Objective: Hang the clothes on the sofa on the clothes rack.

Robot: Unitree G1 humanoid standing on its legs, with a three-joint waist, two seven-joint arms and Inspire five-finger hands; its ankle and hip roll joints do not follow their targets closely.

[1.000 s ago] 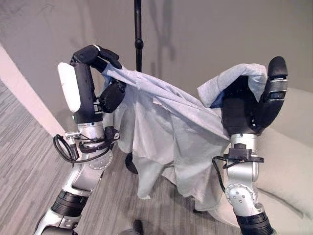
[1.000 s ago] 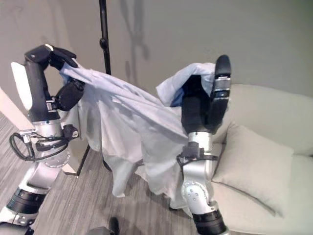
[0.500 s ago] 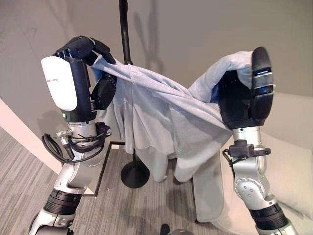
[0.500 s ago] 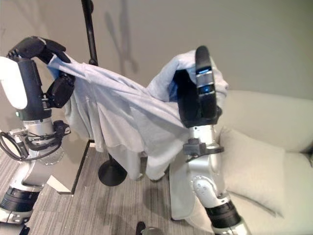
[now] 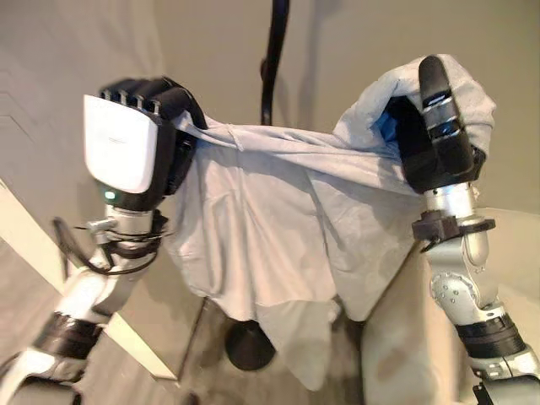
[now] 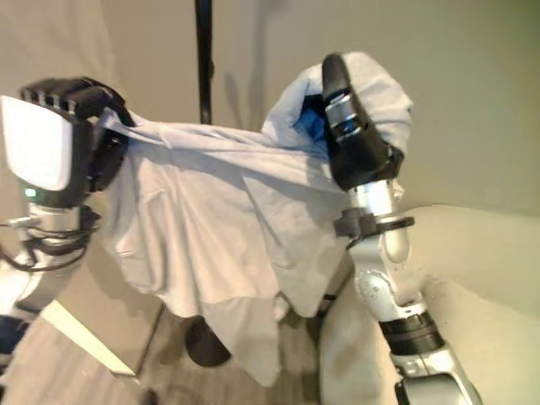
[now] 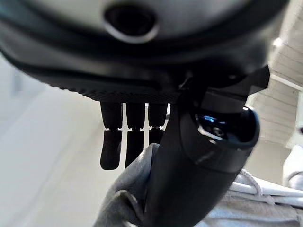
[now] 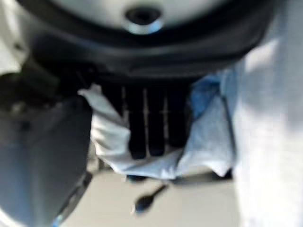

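The light grey garment (image 5: 278,228) is held up in the air between the two hands, in front of the black pole of the clothes rack (image 5: 272,63). The left hand (image 5: 139,152) holds one upper corner of it: the fingers are curled over the edge of the cloth, and in the left wrist view the thumb (image 7: 189,156) presses against a fold of grey fabric with a white drawstring beside it. The right hand (image 5: 434,126) holds the other upper corner, a little higher than the left one. Its fingers are curled into the cloth, and a bunch of fabric lies over the top and the back of this hand. In the right wrist view the fingers (image 8: 149,123) close on pale cloth, with a bit of blue lining next to them.

Between the hands the top edge of the garment is stretched almost straight, with tight creases running along it. Below this edge the cloth hangs down loose in wide folds, and the lowest part ends in an uneven point above the round base (image 5: 249,346) of the rack. The pole rises behind the garment, near its middle. The pale sofa (image 6: 472,295) stands at the robot's right, behind the right arm.
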